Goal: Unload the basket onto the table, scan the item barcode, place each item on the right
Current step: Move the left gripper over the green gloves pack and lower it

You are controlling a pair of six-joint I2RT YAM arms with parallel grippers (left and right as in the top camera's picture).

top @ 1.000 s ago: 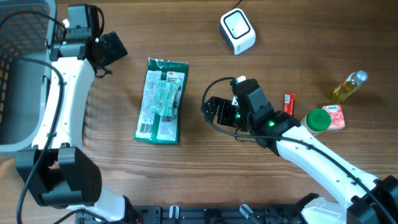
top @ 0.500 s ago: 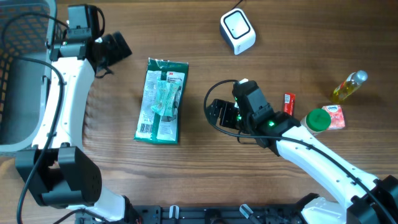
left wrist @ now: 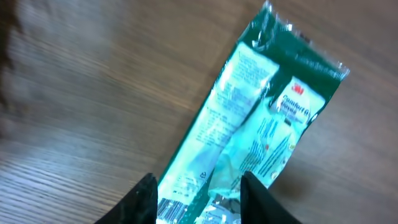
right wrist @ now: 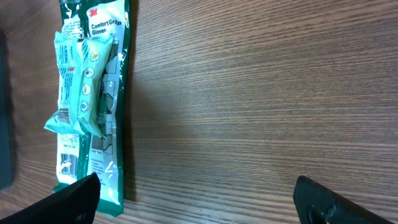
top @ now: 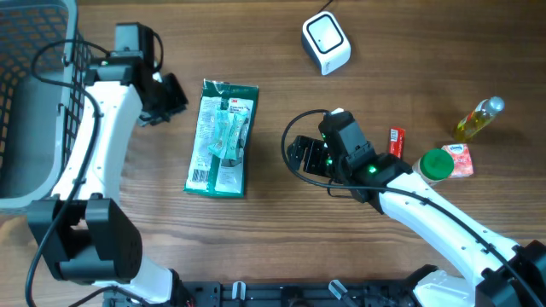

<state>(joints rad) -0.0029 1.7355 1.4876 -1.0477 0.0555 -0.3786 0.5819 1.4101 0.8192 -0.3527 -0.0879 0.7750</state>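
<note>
The wooden surface [top: 256,256] carries everything, with a grey mesh basket [top: 19,38] at its far left edge. The left arm rises along the basket's side, bends at the elbow and reaches rightward. The left gripper [top: 171,98] is just beside the top left corner of the green glove package [top: 222,138]. In the left wrist view its jaws stand partly spread with nothing between them, the package [left wrist: 249,137] blurred on the wood beyond. The right arm stretches in from the lower right, wrist turned toward the package. The right gripper [top: 299,155] is near the package's right edge but apart from it, jaws spread wide and empty. The package lies flat, lengthwise, left of centre, between the two grippers. A white scanner [top: 326,43] sits well apart at the far edge. At the right cluster a green-lidded jar [top: 437,165], a pink box [top: 461,159], an oil bottle [top: 478,118] and a small red packet [top: 397,139].
</note>
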